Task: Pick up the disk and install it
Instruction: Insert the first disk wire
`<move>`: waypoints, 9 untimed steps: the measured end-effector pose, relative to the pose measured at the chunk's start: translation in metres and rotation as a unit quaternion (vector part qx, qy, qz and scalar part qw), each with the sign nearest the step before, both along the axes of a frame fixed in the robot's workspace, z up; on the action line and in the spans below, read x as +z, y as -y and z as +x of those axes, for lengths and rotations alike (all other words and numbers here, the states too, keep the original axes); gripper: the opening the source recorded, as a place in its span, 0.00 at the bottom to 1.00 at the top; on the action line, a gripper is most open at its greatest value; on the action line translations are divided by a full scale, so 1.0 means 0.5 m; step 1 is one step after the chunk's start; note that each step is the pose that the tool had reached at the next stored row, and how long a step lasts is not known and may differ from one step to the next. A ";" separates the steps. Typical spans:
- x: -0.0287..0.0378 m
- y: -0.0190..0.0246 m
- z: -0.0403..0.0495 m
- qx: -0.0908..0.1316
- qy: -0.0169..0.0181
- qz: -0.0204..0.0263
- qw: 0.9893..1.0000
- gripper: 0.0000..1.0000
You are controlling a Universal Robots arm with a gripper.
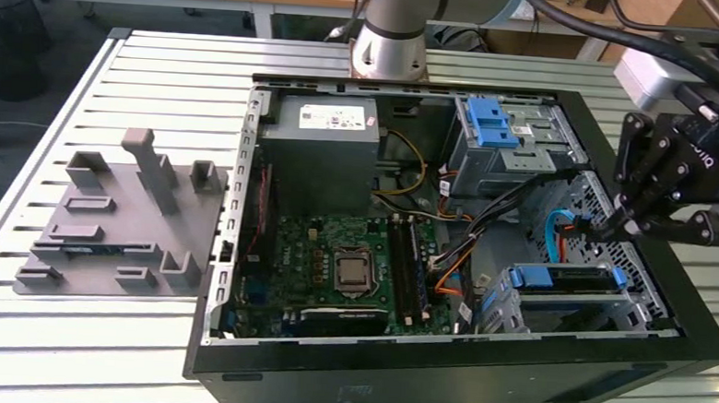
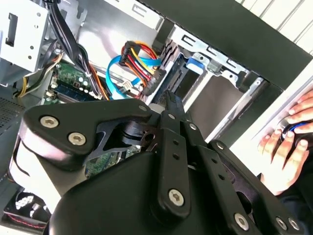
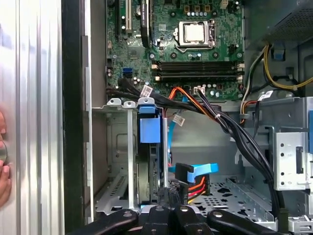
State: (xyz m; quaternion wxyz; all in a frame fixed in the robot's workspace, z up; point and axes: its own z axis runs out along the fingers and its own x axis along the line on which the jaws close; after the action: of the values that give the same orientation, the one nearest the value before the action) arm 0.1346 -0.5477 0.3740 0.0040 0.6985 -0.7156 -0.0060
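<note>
Gripper: I see my gripper hanging over the open computer case, at the exterior view's right, just above the case's inside wall. Its black fingers lie close together, with no gap and nothing between them as far as I can make out, so I read it as closed and empty.
Disk: the disk stands on edge in the drive cage near the case's side wall, its blue rail facing the motherboard. In the exterior view I see it as a blue-edged slab in the cage at the case's near right corner.
Gap: my gripper is just beside the disk's end in the first wrist view; I cannot tell whether it touches.
Cables: a bundle of red, orange and yellow wires with a blue cable sits right by the fingertips.
Motherboard: the green board lies flat in the middle of the case.
Person: a hand rests on the table just outside the case.
Grey fixture: a grey moulded block sits on the slatted table, at the exterior view's left, well apart from the case.
</note>
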 end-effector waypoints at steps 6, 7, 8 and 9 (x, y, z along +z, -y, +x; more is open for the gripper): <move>-0.001 -0.0015 0.000 0.000 0.000 0.000 1.000 0.11; -0.001 -0.0017 0.000 0.000 0.000 0.000 1.000 0.11; -0.001 -0.0024 0.000 0.000 0.000 0.000 1.000 0.11; -0.002 -0.0043 0.000 0.000 0.000 -0.001 1.000 0.11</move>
State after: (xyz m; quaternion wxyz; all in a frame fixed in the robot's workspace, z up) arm 0.1348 -0.5456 0.3731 0.0045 0.6985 -0.7156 -0.0053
